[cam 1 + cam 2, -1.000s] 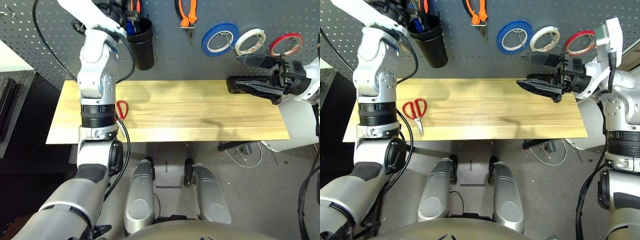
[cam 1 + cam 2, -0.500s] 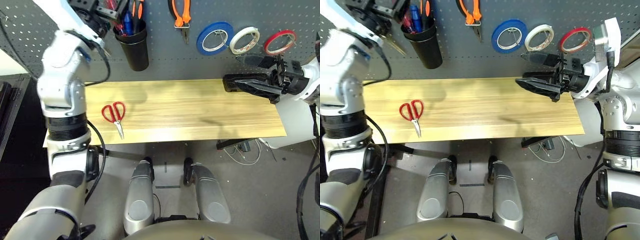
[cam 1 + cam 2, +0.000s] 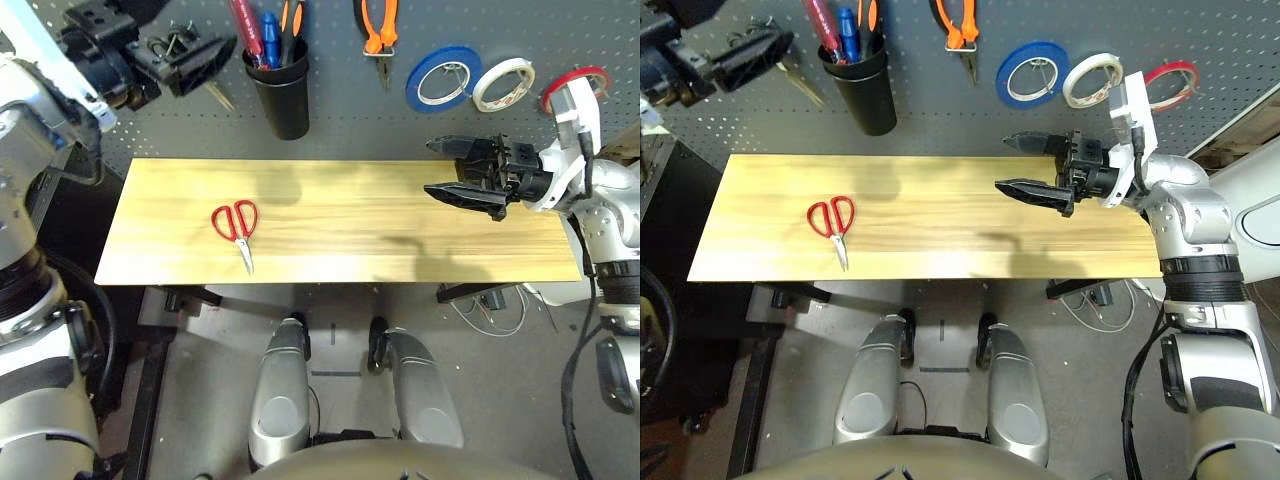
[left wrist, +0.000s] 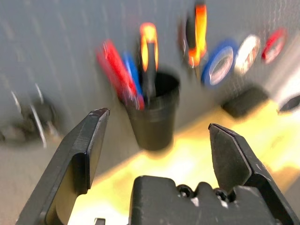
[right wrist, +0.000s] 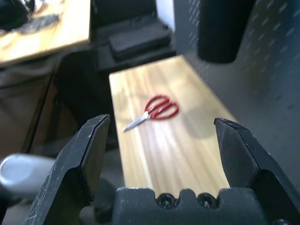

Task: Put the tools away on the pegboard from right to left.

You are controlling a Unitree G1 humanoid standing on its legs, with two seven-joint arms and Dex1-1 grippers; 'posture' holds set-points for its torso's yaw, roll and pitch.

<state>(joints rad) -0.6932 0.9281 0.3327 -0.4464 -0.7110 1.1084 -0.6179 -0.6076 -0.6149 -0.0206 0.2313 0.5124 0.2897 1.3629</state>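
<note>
The red-handled scissors [image 3: 235, 222] lie flat on the left part of the wooden table [image 3: 400, 240], and they also appear in the right wrist view [image 5: 159, 108]. On the pegboard [image 3: 340, 120] hang the orange-handled pliers [image 3: 378, 30] and the red tape ring [image 3: 1170, 78]. The red-handled screwdriver [image 3: 245, 25] stands in the black cup [image 3: 283, 95]. My left gripper [image 3: 222, 58] is open and empty, up beside the board to the left of the cup. My right gripper [image 3: 450, 170] is open and empty, hovering over the table's right part.
A blue tape roll [image 3: 443, 78] and a white tape roll [image 3: 502, 84] hang between the pliers and the red ring. Black-handled scissors [image 3: 800, 80] hang on the board by my left gripper. A blue pen [image 3: 268, 28] shares the cup.
My left gripper has drawn back to the left, leaving the black-handled scissors hanging on the board. My right gripper has moved left over the table. The camera has not shifted.
</note>
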